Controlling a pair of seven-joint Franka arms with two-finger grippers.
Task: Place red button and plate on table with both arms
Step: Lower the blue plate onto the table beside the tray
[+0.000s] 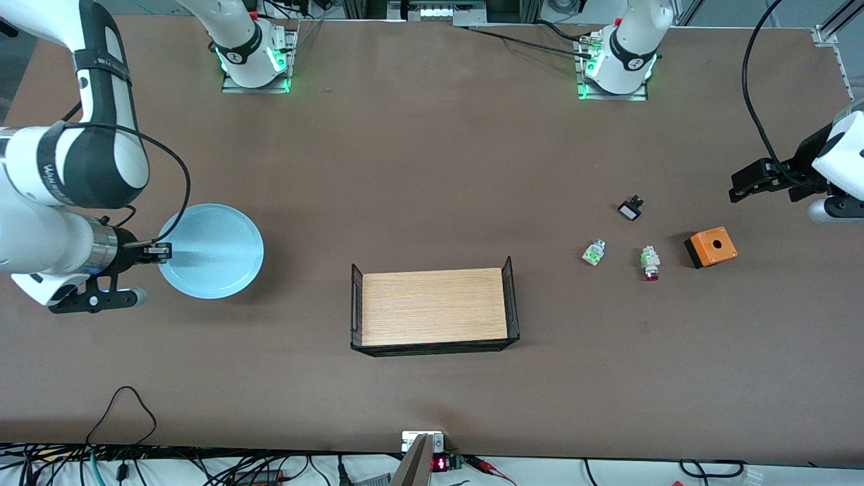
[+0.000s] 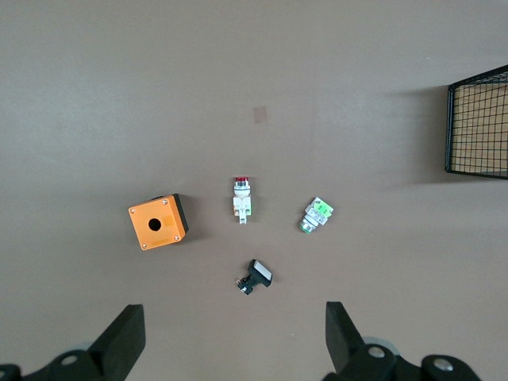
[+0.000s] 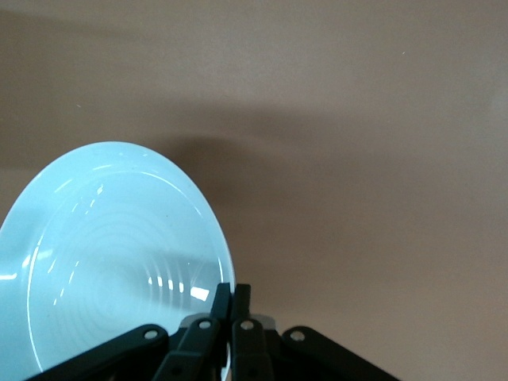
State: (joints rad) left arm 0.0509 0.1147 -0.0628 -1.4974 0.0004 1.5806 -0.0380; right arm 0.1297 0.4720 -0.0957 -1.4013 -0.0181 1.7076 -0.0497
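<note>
Right pincer (image 1: 160, 252) clamped on plate (image 1: 216, 251) rim, left pincer (image 2: 230, 337) spread wide

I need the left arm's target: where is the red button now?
The red button lies on the table toward the left arm's end, between the green-capped button and the orange box.

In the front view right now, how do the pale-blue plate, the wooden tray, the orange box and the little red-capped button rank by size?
Largest to smallest:
1. wooden tray with black wire ends
2. round pale-blue plate
3. orange box with a hole
4. red-capped whitish button
</note>
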